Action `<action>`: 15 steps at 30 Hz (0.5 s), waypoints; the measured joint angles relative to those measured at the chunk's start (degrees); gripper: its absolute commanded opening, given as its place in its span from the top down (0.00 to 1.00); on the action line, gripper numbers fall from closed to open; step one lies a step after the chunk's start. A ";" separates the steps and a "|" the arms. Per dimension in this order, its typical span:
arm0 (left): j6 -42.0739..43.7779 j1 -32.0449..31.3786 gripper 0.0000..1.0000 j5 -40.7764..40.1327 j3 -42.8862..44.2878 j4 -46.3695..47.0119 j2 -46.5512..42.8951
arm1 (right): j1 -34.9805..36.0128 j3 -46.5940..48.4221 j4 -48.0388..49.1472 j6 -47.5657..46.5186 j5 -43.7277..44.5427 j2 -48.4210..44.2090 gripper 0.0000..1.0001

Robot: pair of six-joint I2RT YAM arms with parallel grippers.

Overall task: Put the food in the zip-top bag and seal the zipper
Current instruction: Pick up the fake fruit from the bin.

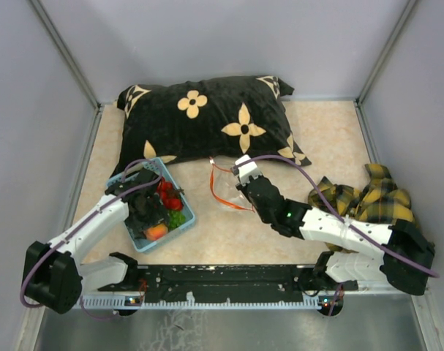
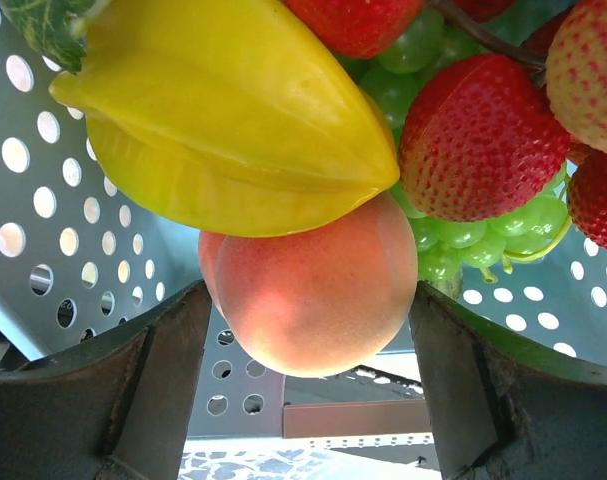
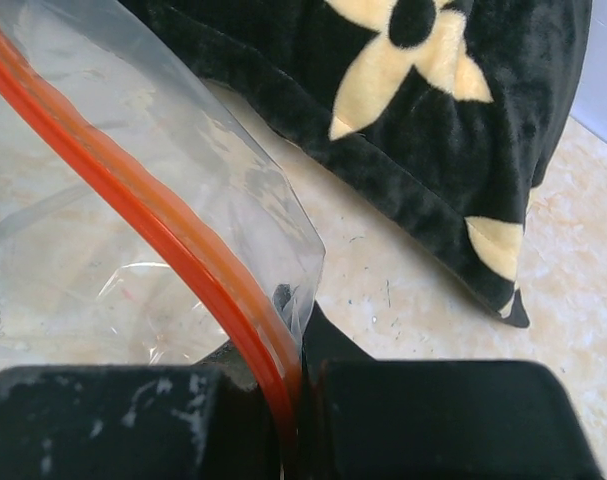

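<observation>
Left gripper (image 2: 311, 298) astride peach (image 2: 305, 275) — right gripper (image 3: 301, 378) (on zipper (image 3: 155, 222))

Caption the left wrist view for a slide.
Left fingers flank the peach in the basket, beside a yellow fruit, strawberries and green grapes.

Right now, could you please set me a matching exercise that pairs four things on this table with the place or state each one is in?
Things:
1. peach
2. zipper
3. pillow
4. checked cloth

Places or states:
A. lying along the far side of the table
B. between the left fingers
C. bunched up at the right edge of the table
D. pinched in the right fingers

Pairs: 1-B, 2-D, 3-A, 4-C
</observation>
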 measured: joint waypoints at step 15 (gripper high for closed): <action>-0.02 0.00 0.13 -0.94 -2.36 4.26 -1.55 | 0.00 0.02 -0.35 0.00 -0.15 0.00 0.98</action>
